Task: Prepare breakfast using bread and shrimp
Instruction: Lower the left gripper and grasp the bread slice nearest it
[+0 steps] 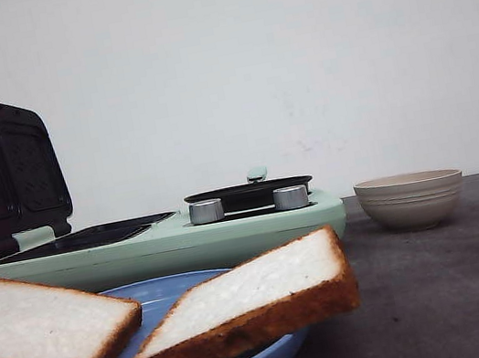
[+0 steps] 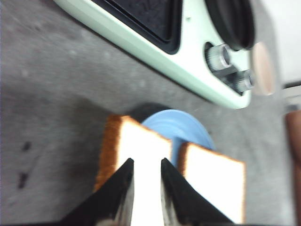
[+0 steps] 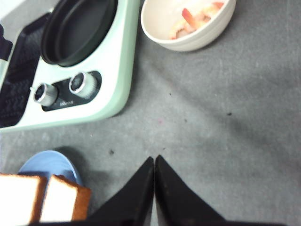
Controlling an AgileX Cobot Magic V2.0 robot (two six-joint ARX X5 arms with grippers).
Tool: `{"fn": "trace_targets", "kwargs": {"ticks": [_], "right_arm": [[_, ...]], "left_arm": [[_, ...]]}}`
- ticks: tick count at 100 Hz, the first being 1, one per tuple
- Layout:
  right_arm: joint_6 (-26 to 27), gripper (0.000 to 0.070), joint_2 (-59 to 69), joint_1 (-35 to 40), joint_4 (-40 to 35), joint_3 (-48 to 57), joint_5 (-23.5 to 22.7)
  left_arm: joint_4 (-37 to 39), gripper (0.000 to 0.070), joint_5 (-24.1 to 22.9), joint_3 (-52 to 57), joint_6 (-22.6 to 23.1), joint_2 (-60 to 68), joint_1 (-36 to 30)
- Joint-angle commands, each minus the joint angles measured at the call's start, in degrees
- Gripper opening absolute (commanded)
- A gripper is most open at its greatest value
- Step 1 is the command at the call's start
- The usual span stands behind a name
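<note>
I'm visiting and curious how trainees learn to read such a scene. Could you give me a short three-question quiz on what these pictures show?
1. True or false: the lid of the green breakfast maker is closed.
2. Multiple choice: where do the two bread slices lie? A) in the black pan B) on the blue plate C) in the bowl
3. Fill in: the right pincer hangs over bare table with its fingers ____, while the left pincer hangs open over a slice.

Key
1. False: the lid stands raised.
2. B.
3. Shut. The bowl, seen from the right wrist, holds shrimp.
</note>
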Motion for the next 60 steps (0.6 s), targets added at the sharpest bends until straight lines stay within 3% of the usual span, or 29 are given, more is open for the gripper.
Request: {"fn": "trace_targets", "kwargs": {"ticks": [1, 32, 39, 52, 60], "right_arm": [[-1.2, 0.0000, 0.2, 0.0, -0.6, 0.9, -0.2], [-7.1, 0.0000, 0.2, 0.0, -7.8, 0.9, 0.5], [-7.0, 0.0000, 0.2, 0.0, -8.1, 0.9, 0.5], [-7.0, 0.0000, 0.2, 0.0, -8.1, 0.9, 0.5], [-7.0, 0.0000, 0.2, 0.0, -8.1, 0.9, 0.5]], "left_arm": [[-3.8, 0.0014, -1.8, 3.2, 6.9, 1.9, 0.0], [-16.7, 0.0021, -3.3, 7.5, 14.4, 8.4, -1.1], [-17.3, 0.0067, -3.2, 7.5, 15.4, 9.5, -1.9], [-17.2, 0.0281, -2.3, 7.5, 15.5, 10.7, -3.6], [-17.0, 0.0291, -2.3, 7.5, 15.5, 11.6, -4.7]]}}
